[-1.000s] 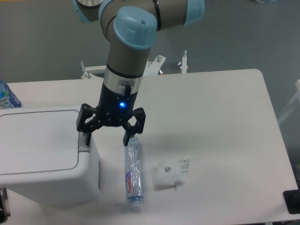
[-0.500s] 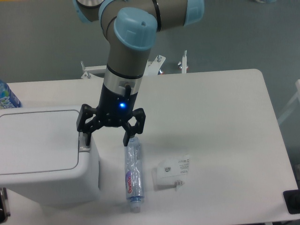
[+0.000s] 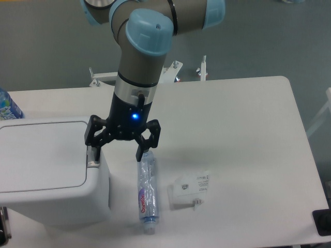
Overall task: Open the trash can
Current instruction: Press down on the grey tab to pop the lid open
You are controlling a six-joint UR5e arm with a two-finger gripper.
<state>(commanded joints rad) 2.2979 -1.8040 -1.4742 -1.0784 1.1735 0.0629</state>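
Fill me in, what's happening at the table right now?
The single arm's black two-finger gripper hangs with jaws spread wide at the right edge of the large boxy white plastic trash can. One fingertip sits at the small grey push-button tab beside the flat lid, which is shut. The other finger is over the clear plastic water bottle lying on the white table. A small white packet lies to the bottle's right, untouched.

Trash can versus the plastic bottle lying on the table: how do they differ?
The trash can is a large, boxy, opaque white bin; the plastic bottle is small, slim and clear, with a pink-lettered label. The trash can stands upright with its lid flat and closed; the bottle lies on its side. Both rest on the white table, below the pincer.
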